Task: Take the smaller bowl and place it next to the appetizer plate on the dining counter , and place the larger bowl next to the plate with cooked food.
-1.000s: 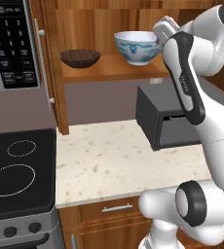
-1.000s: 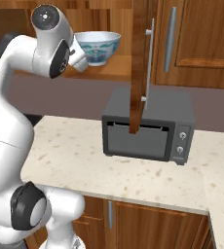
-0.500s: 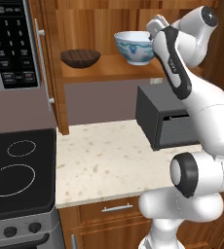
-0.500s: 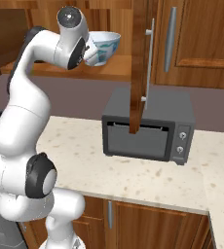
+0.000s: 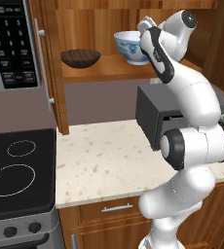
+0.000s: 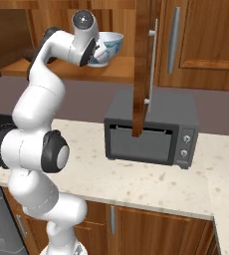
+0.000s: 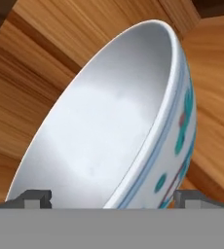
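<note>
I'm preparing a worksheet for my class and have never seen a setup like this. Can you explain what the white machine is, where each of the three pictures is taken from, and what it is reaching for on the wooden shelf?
The white machine is a robot arm on a drivable base, in a computer-rendered kitchen. Two pictures come from cameras on the base, behind the arm: one from its left, one from its right. The third comes from a camera on the hand, looking along the gripper, whose two dark tips stand wide apart, so it is open and holds nothing yet.

On the shelf sit the smaller bowl, dark brown, and the larger bowl, white with a blue-green pattern. The hand is right at the larger bowl; its rim lies between the tips. Below, a dark toaster oven stands on the speckled counter, with a black stovetop to the left.
</note>
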### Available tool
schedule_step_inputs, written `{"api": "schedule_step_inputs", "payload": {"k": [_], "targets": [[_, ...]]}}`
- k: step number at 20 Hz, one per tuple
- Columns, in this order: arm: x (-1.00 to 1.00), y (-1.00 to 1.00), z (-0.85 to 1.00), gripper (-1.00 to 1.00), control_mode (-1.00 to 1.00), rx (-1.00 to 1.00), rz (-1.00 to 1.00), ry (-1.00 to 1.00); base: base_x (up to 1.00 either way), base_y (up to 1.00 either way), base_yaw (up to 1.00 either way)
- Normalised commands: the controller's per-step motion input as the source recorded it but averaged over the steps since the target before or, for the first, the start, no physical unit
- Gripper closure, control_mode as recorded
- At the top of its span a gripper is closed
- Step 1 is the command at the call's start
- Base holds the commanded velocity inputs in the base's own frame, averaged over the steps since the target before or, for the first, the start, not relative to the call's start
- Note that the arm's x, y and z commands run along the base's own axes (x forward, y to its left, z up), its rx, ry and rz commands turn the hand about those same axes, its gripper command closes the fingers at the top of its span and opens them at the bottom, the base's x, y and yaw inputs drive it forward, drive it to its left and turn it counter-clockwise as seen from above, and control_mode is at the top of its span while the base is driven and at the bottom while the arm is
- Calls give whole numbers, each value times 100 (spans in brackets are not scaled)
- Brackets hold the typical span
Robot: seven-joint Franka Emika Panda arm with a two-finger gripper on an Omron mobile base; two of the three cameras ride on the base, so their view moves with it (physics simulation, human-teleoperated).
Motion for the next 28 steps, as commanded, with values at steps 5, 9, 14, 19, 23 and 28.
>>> {"api": "schedule_step_inputs", "payload": {"k": [5, 9, 14, 19, 23, 28], "targets": [[38, 0, 0, -100, -100, -1, 0, 1, 0, 0, 0], [2, 1, 0, 100, -100, -6, 0, 1, 0, 0, 0], [0, 0, 0, 100, -100, -1, 0, 0, 0, 0, 0], [-53, 0, -25, 100, -100, 0, -5, 0, 0, 0, 0], [-100, 21, -72, 100, -100, -1, -1, -3, 0, 0, 0], [-100, 31, -56, 100, -100, -1, 0, -21, 0, 0, 0]]}}
